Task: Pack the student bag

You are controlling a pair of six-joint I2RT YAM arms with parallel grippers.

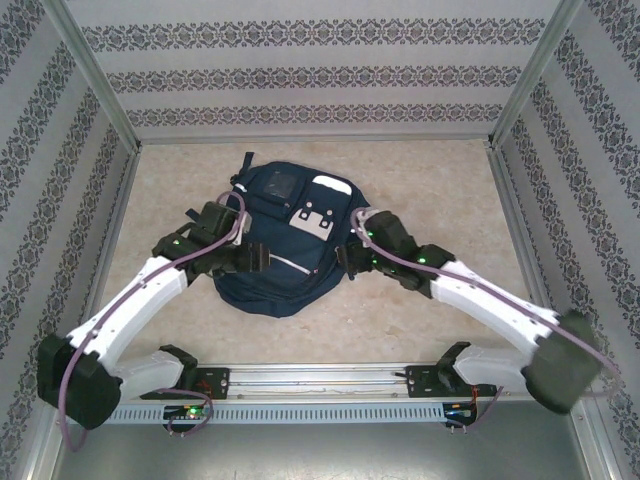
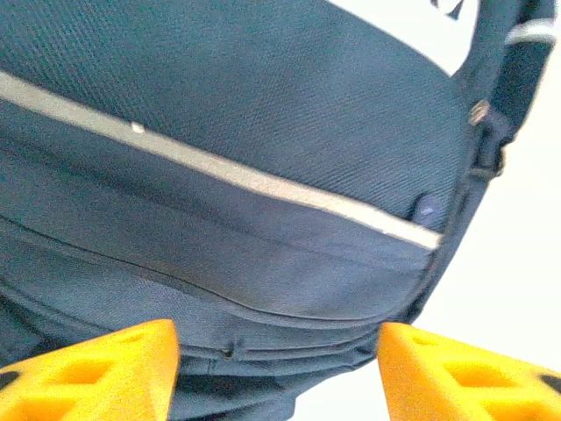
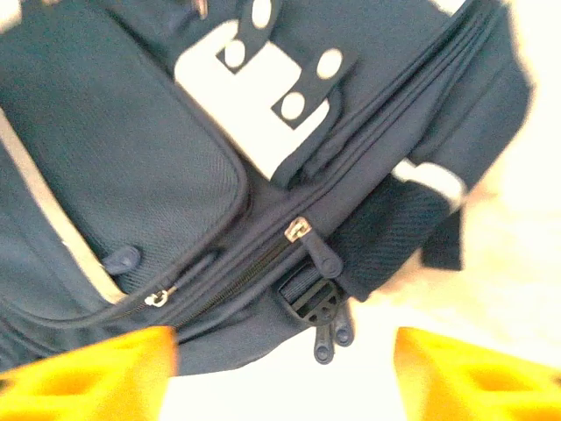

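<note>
**Bag zipped, fingers spread: packing looks all but done**

The student bag lies flat at the centre of the frame on the pale desk, flanked by both arms; the left fingers stand apart and grip nothing, with the bag's lower edge just beyond them; the right fingers are likewise spread and empty near a side zip that appears drawn shut; judging by this, the packing seems finished, with little left but pulling back.

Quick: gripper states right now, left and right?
Left gripper: open, holding nothing, facing the student bag.
Right gripper: open, holding nothing.
</note>
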